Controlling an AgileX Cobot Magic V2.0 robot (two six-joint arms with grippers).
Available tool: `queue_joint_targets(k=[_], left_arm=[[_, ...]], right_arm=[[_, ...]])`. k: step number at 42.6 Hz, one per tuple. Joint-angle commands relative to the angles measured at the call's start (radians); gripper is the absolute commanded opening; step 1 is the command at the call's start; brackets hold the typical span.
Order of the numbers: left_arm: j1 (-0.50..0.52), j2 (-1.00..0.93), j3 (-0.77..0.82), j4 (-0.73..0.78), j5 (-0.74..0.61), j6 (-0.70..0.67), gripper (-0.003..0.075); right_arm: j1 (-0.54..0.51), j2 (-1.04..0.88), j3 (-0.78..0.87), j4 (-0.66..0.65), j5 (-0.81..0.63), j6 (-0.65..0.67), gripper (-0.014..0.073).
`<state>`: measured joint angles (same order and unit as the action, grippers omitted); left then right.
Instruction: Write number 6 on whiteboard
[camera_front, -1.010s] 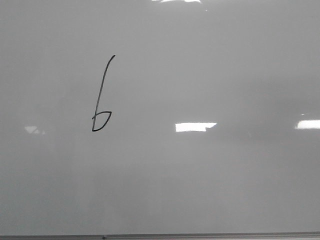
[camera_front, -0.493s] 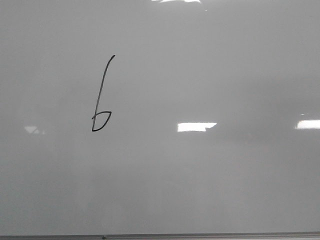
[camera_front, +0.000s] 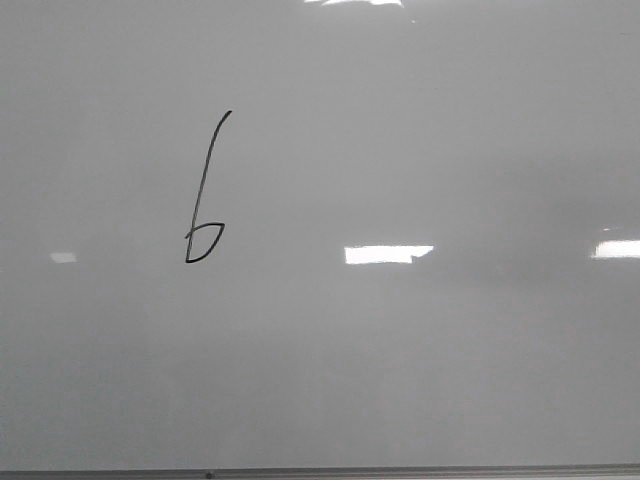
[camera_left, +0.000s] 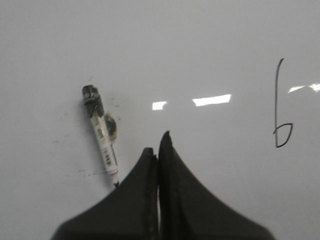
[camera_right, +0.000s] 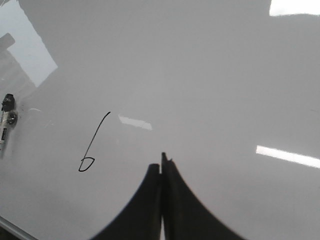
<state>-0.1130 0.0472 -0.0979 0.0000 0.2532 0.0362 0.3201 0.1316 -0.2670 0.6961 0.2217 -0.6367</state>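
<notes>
We see the number 6 (camera_front: 204, 190) finished left of centre on the whiteboard (camera_front: 420, 120), and the marker (camera_left: 101, 131) lies loose nearer its left edge. Both the left gripper (camera_left: 157, 145) and right gripper (camera_right: 162, 162) are clenched on nothing, so we judge it best to lift clear without smudging the ink.

1. The left gripper (camera_left: 158, 145) shows in its wrist view as two matte black fingers, broad at the base and curving in to narrow, pointed tips.
2. One fingertip (camera_left: 164, 136) of the left gripper reaches a little further than the other, and a fine ridged texture runs along the seam where the two meet.
3. The right gripper (camera_right: 162, 162) is the same matte black, flaring shape, a thin pale line marking the seam.
4. One right fingertip (camera_right: 164, 157) ends in a small notched point.
</notes>
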Motion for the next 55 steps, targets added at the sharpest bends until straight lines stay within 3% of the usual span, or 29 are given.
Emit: queue_joint_targets(k=[1, 8, 55], left_arm=[[0.04, -0.043, 0.028, 0.0, -0.086, -0.023, -0.002], [0.07, -0.065, 0.111, 0.0, -0.196, -0.023, -0.002], [0.07, -0.067, 0.109, 0.0, -0.173, -0.023, -0.002]], right_arm=[[-0.006, 0.009, -0.027, 0.021, -0.054, -0.002, -0.0061], [-0.006, 0.009, -0.027, 0.021, -0.052, -0.002, -0.0061], [-0.006, 0.002, 0.009, -0.014, -0.103, 0.01, -0.0061]])
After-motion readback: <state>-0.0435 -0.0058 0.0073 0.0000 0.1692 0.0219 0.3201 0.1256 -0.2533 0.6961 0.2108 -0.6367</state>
